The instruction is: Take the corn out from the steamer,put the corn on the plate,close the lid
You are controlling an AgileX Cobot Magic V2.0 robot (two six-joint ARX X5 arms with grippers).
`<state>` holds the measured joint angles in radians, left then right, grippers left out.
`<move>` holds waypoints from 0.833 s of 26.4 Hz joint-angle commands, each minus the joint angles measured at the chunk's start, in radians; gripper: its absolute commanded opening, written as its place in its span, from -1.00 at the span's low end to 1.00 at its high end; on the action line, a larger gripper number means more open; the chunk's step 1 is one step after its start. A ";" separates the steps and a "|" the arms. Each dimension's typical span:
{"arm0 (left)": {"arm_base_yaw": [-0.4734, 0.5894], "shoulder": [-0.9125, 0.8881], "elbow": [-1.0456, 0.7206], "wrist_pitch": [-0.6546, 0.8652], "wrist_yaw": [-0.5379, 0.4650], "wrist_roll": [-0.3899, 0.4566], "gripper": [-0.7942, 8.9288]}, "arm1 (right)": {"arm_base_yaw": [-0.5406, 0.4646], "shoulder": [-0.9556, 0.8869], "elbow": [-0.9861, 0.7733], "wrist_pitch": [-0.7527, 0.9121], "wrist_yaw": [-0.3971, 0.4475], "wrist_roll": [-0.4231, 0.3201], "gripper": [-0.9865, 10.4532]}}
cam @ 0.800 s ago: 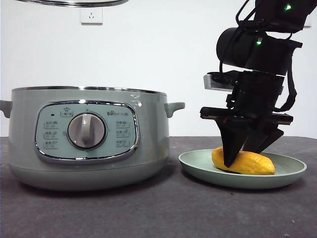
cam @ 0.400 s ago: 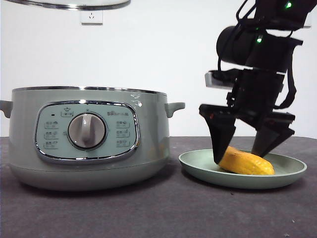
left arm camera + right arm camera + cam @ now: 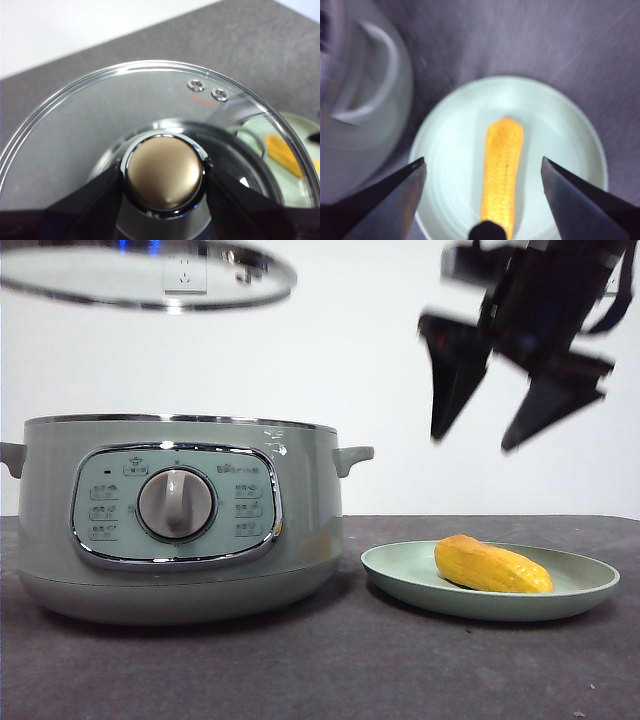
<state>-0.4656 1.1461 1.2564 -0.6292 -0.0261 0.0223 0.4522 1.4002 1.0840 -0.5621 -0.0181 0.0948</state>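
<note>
The right gripper [image 3: 485, 432] hangs high above the plate [image 3: 580, 592], jaws spread wide, tips pointing down. The corn [image 3: 492, 565] lies on the plate directly beneath it, untouched. The left gripper [image 3: 164, 172] pinches the lid [image 3: 150, 280] by its knob, above the open steamer [image 3: 300, 500].

Steamer [image 3: 170, 520] inside hidden behind its wall in front view; left handle cut by frame edge. Lid [image 3: 140, 275] top cropped, knob out of frame there. Right pincer [image 3: 515, 390] motion-blurred, arm above cut off. Right wrist view soft overall; steamer [image 3: 355, 95] smeared and half cropped. Corn [image 3: 501, 175] near end hidden behind dark blob.
</note>
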 commanded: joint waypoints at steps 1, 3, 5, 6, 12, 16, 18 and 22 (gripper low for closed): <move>0.000 -0.005 -0.047 0.082 0.009 -0.037 -0.85 | -0.006 -0.078 -0.006 -0.005 0.001 0.013 -0.16; 0.000 -0.005 -0.080 0.121 0.014 -0.056 -0.85 | -0.007 -0.130 -0.006 -0.010 0.002 0.013 -0.16; 0.000 -0.005 -0.112 0.161 0.032 -0.064 -0.85 | -0.008 -0.182 -0.006 -0.019 0.005 0.016 -0.16; 0.000 -0.003 -0.122 0.173 0.032 -0.077 -0.85 | -0.009 -0.202 -0.006 -0.024 0.010 0.020 -0.16; 0.000 0.021 -0.154 0.204 0.038 -0.095 -0.85 | -0.014 -0.324 -0.006 -0.081 0.029 0.021 -0.16; -0.008 0.083 -0.154 0.230 0.059 -0.102 -0.85 | -0.014 -0.372 -0.006 -0.119 0.055 0.020 -0.17; -0.011 0.110 -0.154 0.238 0.058 -0.101 -0.85 | -0.014 -0.375 -0.006 -0.135 0.055 0.020 -0.17; -0.016 0.134 -0.154 0.228 0.060 -0.101 -0.85 | -0.014 -0.375 -0.006 -0.157 0.055 0.020 -0.17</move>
<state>-0.4751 1.2865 1.0992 -0.4400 0.0296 -0.0723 0.4381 1.0252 1.0840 -0.7250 0.0322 0.1089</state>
